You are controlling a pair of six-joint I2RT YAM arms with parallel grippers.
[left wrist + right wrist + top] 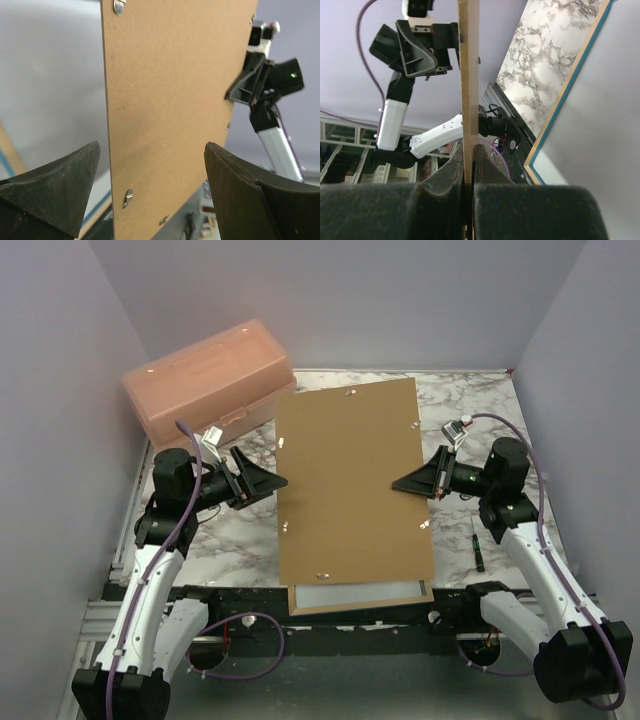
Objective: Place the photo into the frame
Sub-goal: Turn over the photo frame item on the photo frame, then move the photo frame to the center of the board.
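Right gripper (pixel 468 167) is clamped on the edge of the brown backing board (pixel 469 75); the left gripper (pixel 151 150) gapes wide at the opposite edge. The top view shows the frame (pixel 360 607) under the board's near end, with a white sheet, perhaps the photo (pixel 350 594), inside it.

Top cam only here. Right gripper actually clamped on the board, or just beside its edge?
Observer: Clamped. On right wrist, the right gripper is shut on the edge of the board, with no gap.
Operator: Left one?
Observer: Open. On left wrist, the left gripper has its fingers wide apart, not closed on the board.
Operator: Any blue on the frame? I only see wood.
Observer: Yes. Right wrist shows a blue strip running along the frame rail, just inside the wood edge.
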